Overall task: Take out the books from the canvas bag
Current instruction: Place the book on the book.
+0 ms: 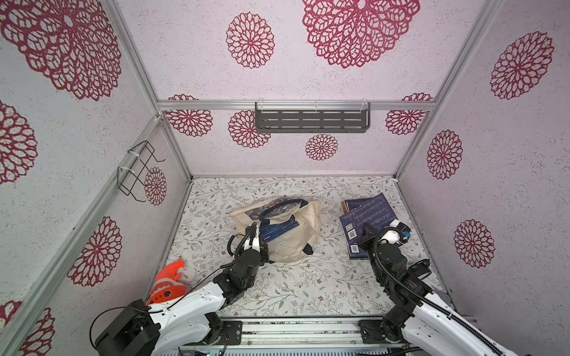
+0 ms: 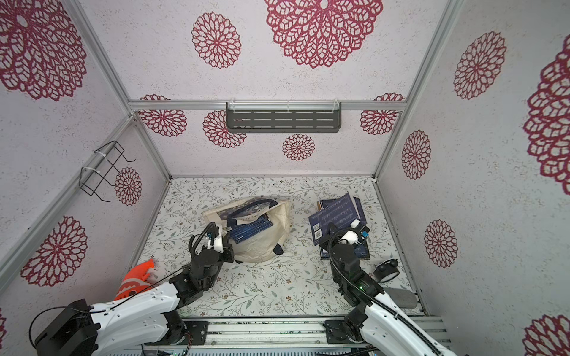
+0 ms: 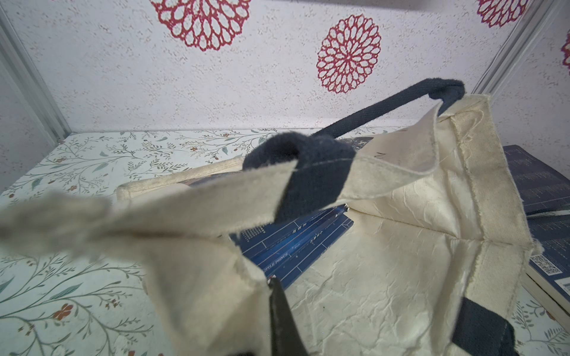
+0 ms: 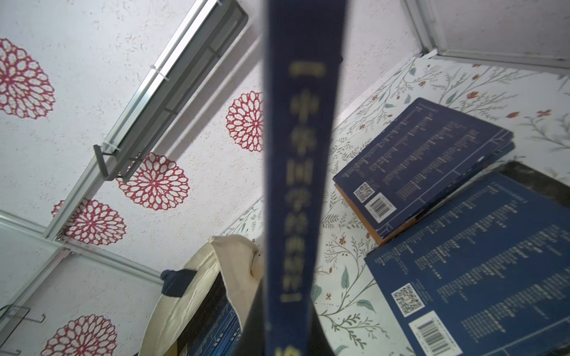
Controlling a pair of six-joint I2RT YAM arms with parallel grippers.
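Your left pincer [image 1: 256, 230] is clamped on the rim of the canvas bag [image 1: 293, 246], mid-frame on the tabletop [image 1: 293, 289]. Dark blue books [image 1: 277, 229] show in the bag's mouth. Your right pincer [image 1: 368, 234] grips one book [image 4: 296, 172] edge-on by the stack [image 1: 356, 248] at right of centre.

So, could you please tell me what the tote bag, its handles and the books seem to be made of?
The bag: cream woven cloth, likely canvas, matte, creased, frayed edges. Its handles: navy fabric webbing, fuzzy. The books: paper with smooth card covers, faint sheen; page edges show.
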